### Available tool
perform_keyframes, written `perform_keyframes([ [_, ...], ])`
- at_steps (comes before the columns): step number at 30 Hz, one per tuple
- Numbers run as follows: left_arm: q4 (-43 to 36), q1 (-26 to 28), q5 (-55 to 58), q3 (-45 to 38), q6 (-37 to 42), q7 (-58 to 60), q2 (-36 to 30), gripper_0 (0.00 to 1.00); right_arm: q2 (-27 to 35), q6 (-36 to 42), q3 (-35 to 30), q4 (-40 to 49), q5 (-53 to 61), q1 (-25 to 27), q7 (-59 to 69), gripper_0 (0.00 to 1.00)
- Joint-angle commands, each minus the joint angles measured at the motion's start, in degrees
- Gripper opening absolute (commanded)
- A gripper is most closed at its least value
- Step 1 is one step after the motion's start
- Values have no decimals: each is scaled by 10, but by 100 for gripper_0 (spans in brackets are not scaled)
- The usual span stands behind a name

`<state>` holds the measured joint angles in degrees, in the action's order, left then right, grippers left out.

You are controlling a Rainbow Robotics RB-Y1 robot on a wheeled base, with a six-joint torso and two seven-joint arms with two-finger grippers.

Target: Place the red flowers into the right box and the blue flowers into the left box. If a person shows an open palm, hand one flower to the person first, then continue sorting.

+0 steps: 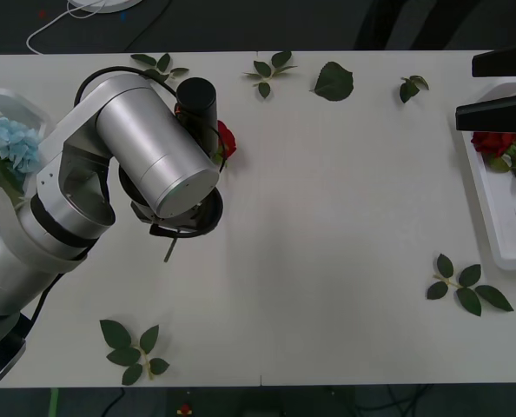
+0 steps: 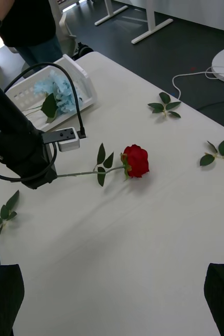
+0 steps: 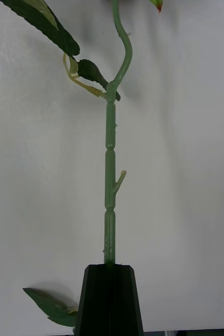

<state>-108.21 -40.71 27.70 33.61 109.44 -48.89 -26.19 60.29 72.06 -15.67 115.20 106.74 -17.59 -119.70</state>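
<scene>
One of the red flowers [image 2: 136,160] lies out over the table's far left part, its bloom [image 1: 228,139] peeking from behind my left arm. My left gripper [image 3: 109,296] is shut on the lower end of its green stem [image 3: 110,184]; it also appears in the right wrist view as the left gripper [image 2: 53,176]. Blue flowers [image 1: 8,143] lie in the left box [image 2: 83,79]. Another red flower [image 1: 492,142] lies in the right box [image 1: 501,234]. My right gripper [image 1: 501,87] hovers open over the right box's far end, holding nothing.
Loose green leaf sprigs lie along the far edge [image 1: 271,69], near the front left [image 1: 132,347] and at the right front [image 1: 466,287]. A white cable [image 2: 195,79] runs on the floor beyond the table. My left arm [image 1: 145,152] covers much of the table's left side.
</scene>
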Motion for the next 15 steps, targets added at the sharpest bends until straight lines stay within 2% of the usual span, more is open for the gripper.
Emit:
perform_keyframes([
  [1,-23,11,-12,20,6,42,-33,0,28,0,-16,3,0,5,-4,100],
  [9,-25,27,-48,50,6,48,-58,0,28,0,-16,3,0,5,-4,100],
  [10,-25,28,-46,50,6,48,-58,4,28,0,-16,3,0,5,-4,100],
  [11,-25,28,-46,50,6,48,-58,42,28,0,-16,3,0,5,-4,100],
  [12,-25,28,-46,50,6,48,-58,59,28,0,-16,3,0,5,-4,100],
  [13,-26,28,-47,50,6,48,-58,85,28,0,-16,3,0,5,-4,100],
  [14,-28,28,-48,50,6,48,-58,100,28,0,-16,3,0,5,-4,100],
  [15,-30,28,-48,50,6,49,-58,100,28,0,-16,3,0,5,-4,100],
])
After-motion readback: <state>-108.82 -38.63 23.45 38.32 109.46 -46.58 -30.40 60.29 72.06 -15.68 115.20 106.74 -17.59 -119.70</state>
